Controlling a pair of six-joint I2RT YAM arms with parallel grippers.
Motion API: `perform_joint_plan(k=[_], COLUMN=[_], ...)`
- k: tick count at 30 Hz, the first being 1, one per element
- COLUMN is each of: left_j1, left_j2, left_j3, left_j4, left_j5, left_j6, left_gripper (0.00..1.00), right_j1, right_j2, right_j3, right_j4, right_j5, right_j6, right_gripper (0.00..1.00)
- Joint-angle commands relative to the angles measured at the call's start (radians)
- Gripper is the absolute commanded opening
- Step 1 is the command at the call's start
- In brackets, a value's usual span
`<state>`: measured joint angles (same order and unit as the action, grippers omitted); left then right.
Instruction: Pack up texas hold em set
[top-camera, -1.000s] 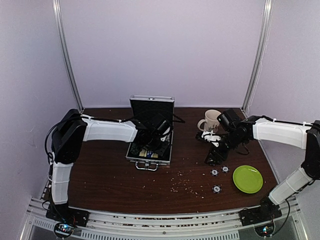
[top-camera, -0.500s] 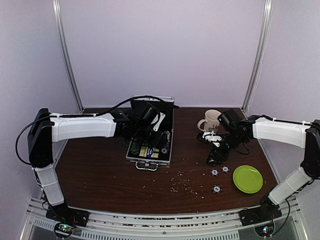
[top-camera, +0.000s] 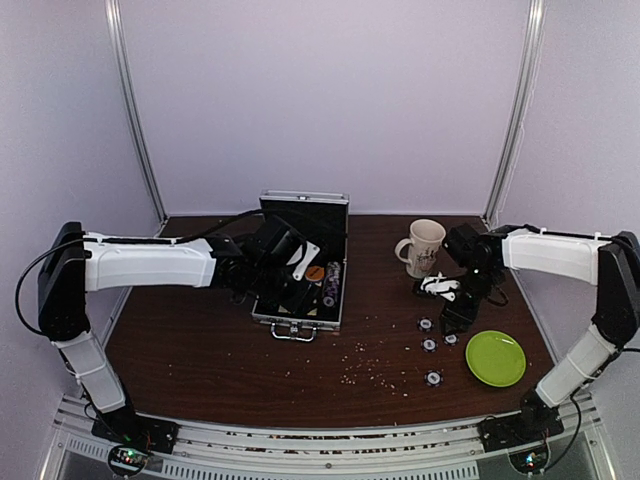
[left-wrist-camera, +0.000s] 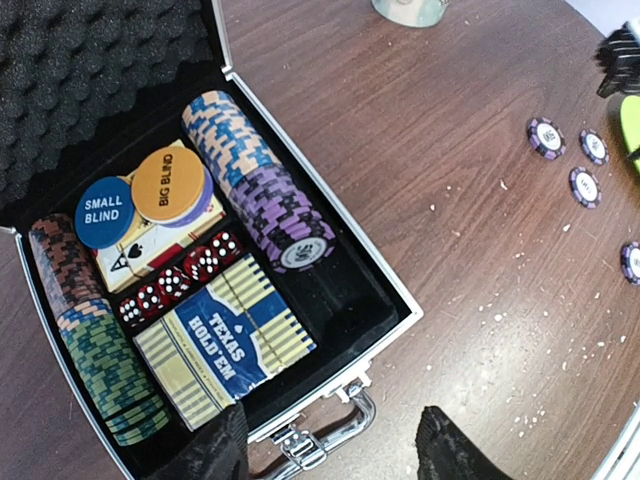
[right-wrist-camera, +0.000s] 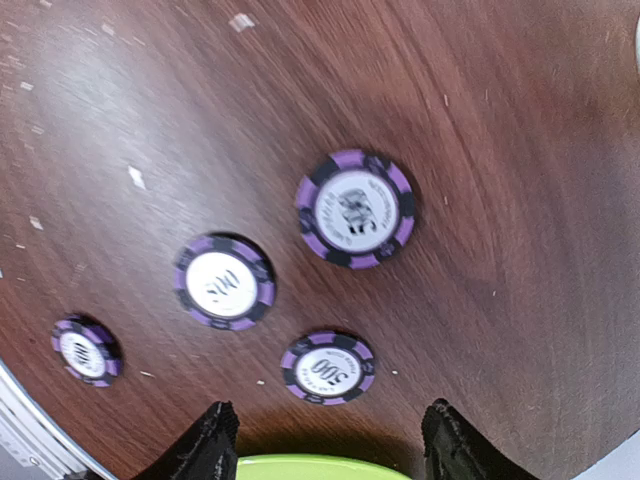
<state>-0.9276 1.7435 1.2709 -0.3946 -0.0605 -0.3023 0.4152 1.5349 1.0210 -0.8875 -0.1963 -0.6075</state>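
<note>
**Hidden or cut off.** In the top view the left end effector (top-camera: 300, 268) and its wrist cover much of the open case (top-camera: 295, 322). Both wrist views crop the fingers at the bottom edge, so only dark rounded tips show. The right wrist view is blurred, the chip print is hard to read, and the plate (right-wrist-camera: 300, 468) shows only as a green sliver at 6 o'clock. Two round discs (left-wrist-camera: 167, 186), one blue and one orange, partly hide a deck beneath them.

**Case.** It sits at mid-surface, at 12 o'clock of the arm bases. It is flat and silver-rimmed with a metal handle (left-wrist-camera: 330, 440), and its lid (left-wrist-camera: 90, 70) is lined with black egg-crate foam. Inside lie a row of striped purple chips (left-wrist-camera: 255, 175) on edge, red dice (left-wrist-camera: 180, 278) and a blue-cream card deck (left-wrist-camera: 225, 345).

**Loose chips.** Four purple chips (right-wrist-camera: 356, 208) lie flat and apart on the wood-grain surface (right-wrist-camera: 150, 90), at 4 o'clock of the case.

**End effectors.** The left one hangs over the handle with its fingers spread and nothing between them. The right end effector (right-wrist-camera: 325, 440) hangs above the loose chips, also spread and empty.

**Other.** A cream mug (top-camera: 425, 243) stands at 2 o'clock of the case.
</note>
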Motion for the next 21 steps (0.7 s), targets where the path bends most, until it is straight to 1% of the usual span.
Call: perform_joint_plan(k=[1, 12, 21], left_j1=[-0.011, -0.013, -0.013], left_j2=[-0.015, -0.012, -0.001], left_j3=[-0.008, -0.029, -0.03], left_j4=[0.039, 0.051, 0.06], left_j5=[0.017, 0.016, 0.014], left_j6=[0.005, 0.006, 0.011], left_gripper=[0.6, 0.59, 0.59], right_j1=[-0.033, -0.04, -0.043], right_j2=[0.075, 0.19, 0.231], right_j3=[0.045, 0.077, 0.071], right_j4=[-0.057, -0.046, -0.056], right_j5=[0.076, 0.057, 0.049], right_j6=[-0.015, 0.005, 0.006], right_gripper=[0.64, 0.64, 0.64])
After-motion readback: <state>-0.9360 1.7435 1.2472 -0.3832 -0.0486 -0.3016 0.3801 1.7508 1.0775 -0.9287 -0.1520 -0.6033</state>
